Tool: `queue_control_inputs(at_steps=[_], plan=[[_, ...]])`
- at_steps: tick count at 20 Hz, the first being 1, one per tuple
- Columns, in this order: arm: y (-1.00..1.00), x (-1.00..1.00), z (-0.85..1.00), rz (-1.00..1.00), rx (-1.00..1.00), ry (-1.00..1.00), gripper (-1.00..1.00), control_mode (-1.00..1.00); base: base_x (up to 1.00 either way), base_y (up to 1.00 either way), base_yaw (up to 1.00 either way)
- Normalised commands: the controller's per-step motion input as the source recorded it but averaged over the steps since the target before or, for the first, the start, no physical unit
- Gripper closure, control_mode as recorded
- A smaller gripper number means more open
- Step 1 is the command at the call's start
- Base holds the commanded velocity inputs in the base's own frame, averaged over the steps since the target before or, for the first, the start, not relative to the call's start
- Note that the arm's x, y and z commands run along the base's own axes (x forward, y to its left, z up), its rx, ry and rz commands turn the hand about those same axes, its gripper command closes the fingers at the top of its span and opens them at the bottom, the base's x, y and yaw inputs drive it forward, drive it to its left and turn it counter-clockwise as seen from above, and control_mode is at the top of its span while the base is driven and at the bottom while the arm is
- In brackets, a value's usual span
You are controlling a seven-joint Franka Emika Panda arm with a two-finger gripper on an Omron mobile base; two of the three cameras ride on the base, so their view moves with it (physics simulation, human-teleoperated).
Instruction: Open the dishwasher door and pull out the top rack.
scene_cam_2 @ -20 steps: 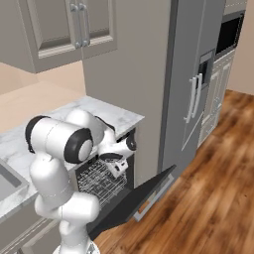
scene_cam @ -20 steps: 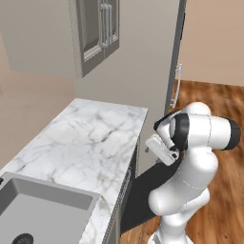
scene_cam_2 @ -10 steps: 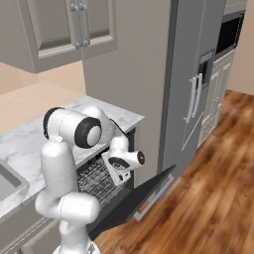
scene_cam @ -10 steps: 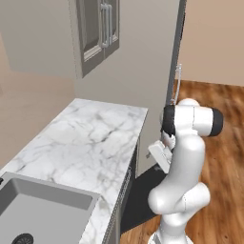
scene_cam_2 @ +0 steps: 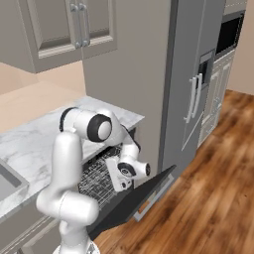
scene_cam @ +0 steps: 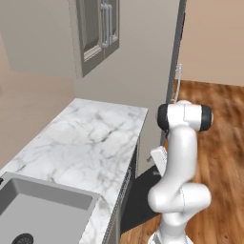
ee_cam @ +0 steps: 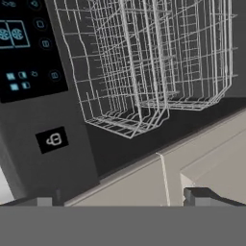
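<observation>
A marble counter runs left of the tall grey fridge. Below it the dishwasher door hangs well open. Behind the door, the top rack sits pushed in. The gripper hovers empty, jaws apart. The rack looks light, stiff wire; its near front rail seems the best hold.

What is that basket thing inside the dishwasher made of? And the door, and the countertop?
The top rack looks like thin silver-grey metal wire: an open grid you can see through. The dishwasher door looks like dark, smooth plastic or coated metal; its flat matte face leaves that open. The countertop looks like polished white marble or an imitation, with grey veins.
</observation>
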Motion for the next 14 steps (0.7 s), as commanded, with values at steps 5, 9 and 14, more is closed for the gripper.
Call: queue_control_inputs(at_steps=[5, 9, 14], plan=[[0.0, 0.2, -0.13, 0.04, 0.11, 0.0, -1.0, -1.0, 0.0, 0.0, 0.0], [0.0, 0.26, -0.06, 0.03, 0.07, 0.0, -1.0, -1.0, 0.0, 0.0, 0.0], [0.05, 0.29, -0.09, 0.02, 0.04, 0.0, -1.0, -1.0, 0.0, 0.0, 0.0]])
